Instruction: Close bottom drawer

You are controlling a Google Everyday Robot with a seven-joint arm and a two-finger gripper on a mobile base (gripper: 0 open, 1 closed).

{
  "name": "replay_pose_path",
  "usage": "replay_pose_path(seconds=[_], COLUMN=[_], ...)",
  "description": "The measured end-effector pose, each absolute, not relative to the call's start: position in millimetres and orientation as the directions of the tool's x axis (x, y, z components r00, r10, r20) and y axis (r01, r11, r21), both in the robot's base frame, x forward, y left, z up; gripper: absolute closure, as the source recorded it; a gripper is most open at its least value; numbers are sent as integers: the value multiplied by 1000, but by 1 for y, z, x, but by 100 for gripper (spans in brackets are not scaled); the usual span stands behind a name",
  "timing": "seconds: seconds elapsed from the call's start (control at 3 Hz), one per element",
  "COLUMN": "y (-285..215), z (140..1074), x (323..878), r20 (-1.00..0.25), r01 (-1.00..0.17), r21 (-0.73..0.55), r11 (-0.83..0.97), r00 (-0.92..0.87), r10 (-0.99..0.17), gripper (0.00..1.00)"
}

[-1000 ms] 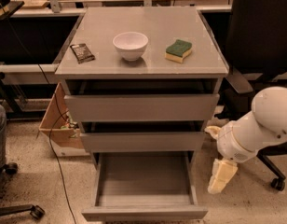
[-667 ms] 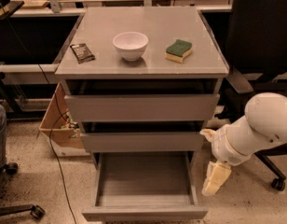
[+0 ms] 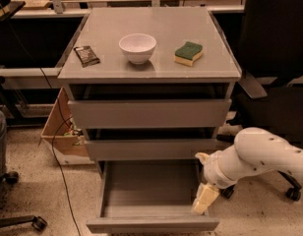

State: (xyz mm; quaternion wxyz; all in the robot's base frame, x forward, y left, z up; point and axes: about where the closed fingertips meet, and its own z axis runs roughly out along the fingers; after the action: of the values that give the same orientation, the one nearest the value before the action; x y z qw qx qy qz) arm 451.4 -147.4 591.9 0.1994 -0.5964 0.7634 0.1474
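Observation:
The bottom drawer (image 3: 151, 224) of the grey cabinet stands pulled far out toward me, and its plain grey tray (image 3: 149, 186) is bare. The mid drawer (image 3: 151, 149) and the top drawer (image 3: 149, 113) sit slightly out above it. My gripper (image 3: 204, 199), cream-coloured at the end of the white arm (image 3: 259, 154), hangs at the open bottom drawer's right side wall, just behind its front panel. I cannot tell whether it touches the drawer.
On the cabinet top are a white bowl (image 3: 137, 47), a green-and-yellow sponge (image 3: 188, 53) and a dark snack packet (image 3: 86, 55). A cardboard box (image 3: 60, 127) sits left of the cabinet. Black office chairs stand at the right (image 3: 277, 58) and far left (image 3: 1, 146).
My arm has swung left and down, bringing the gripper from right of the cabinet to the bottom drawer's right side. The drawer has not moved.

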Motion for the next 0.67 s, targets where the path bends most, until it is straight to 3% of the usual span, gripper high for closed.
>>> replay_pose_path(seconds=[0.67], y=[-98], z=[467], x=[455], r20=[-581], r01=[-956], r21=[56], r11=[287], r00=[-265], r10=[-770], gripper=[0])
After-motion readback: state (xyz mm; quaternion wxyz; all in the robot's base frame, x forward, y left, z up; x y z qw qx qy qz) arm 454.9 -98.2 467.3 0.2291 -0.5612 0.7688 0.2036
